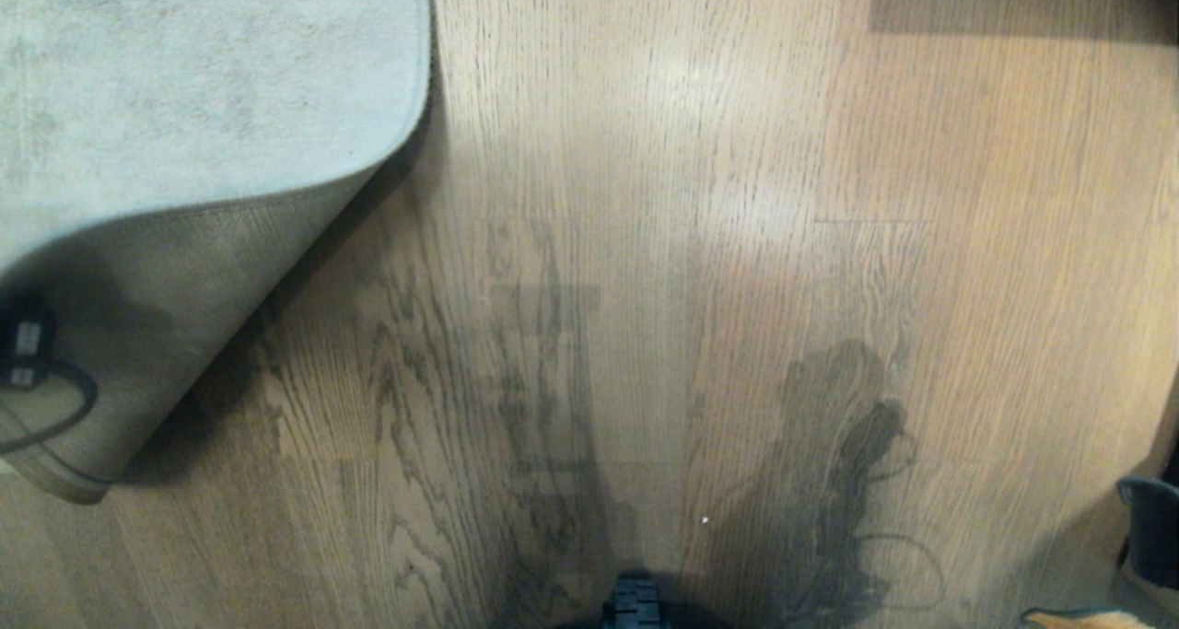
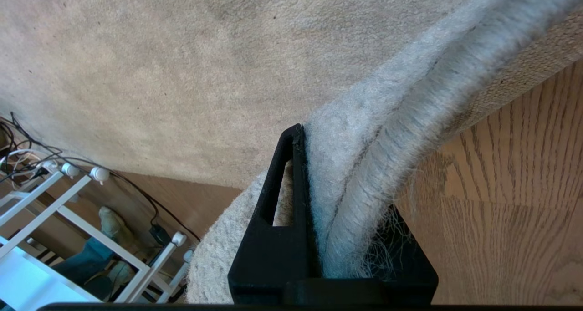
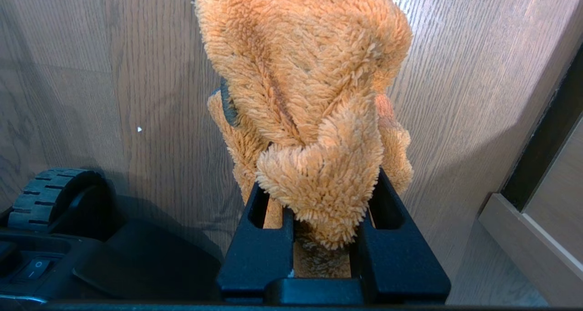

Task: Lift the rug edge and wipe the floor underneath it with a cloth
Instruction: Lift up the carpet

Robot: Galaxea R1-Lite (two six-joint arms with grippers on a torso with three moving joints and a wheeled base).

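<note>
1. At the upper left of the head view, my left gripper (image 2: 339, 238) has its fingers (image 2: 273, 238) clamped on the rug edge (image 2: 364, 183), holding it off the floor (image 1: 645, 242).
2. The lifted corner of the rug (image 1: 184, 104) curls over there, its tan backing (image 1: 157, 334) turned up.
3. Bare wood planks fill the middle of the frame.
4. At the lower right, my right gripper (image 3: 325, 256) pinches the cloth (image 3: 309, 97) between its fingers (image 3: 257, 256); the orange rag hangs above the floor beside my base wheel (image 3: 50, 192).
</note>
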